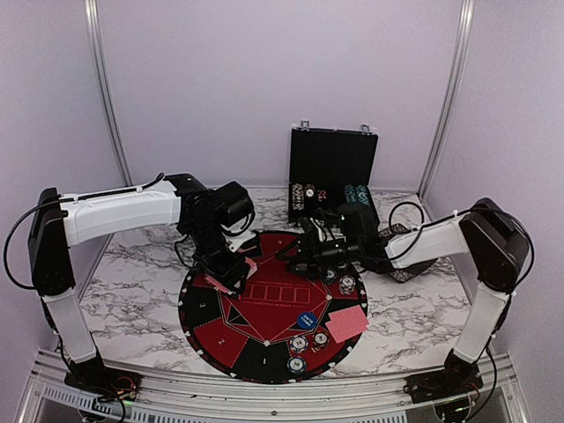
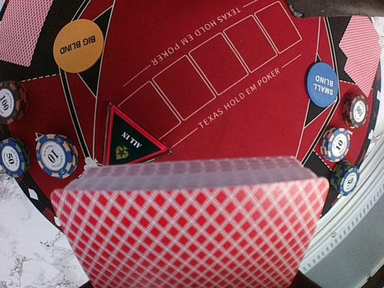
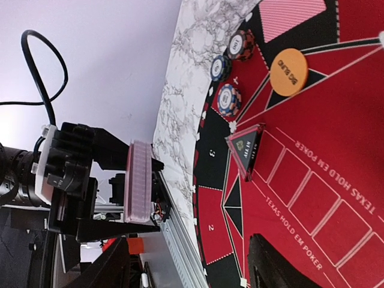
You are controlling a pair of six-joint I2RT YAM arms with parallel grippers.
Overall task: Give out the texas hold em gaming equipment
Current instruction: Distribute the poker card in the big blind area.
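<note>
1. Left pincer (image 1: 236,271): closed on a deck of red-backed playing cards (image 2: 192,234). The deck sits between its jaws, over the edge of the round poker mat (image 2: 210,36).
2. Straight ahead of the held deck, the triangular ALL IN marker (image 2: 132,139) lies flat on the mat.
3. Ahead and to the left of the left pincer lies the orange BIG BLIND disc (image 2: 78,45). Nearer on that side, at the mat's rim, are the left 100 chip (image 2: 9,102), left 50 chip (image 2: 13,157) and left 10 chip (image 2: 56,156). The far-left card (image 2: 21,30) lies face down beyond them.
4. Ahead and to the right lies the blue SMALL BLIND disc (image 2: 322,84). Just outside it are the right 100 chip (image 2: 356,110), right 10 chip (image 2: 336,144) and right 50 chip (image 2: 345,177). The far-right card (image 2: 360,51) lies face down.
5. Right pincer (image 3: 195,267): fingers well apart with nothing between them, above the mat. It faces the left pincer, with the ALL IN marker between the two.
6. Behind the right pincer, an open black chip case (image 1: 330,167) stands on the marble table (image 1: 132,291).
</note>
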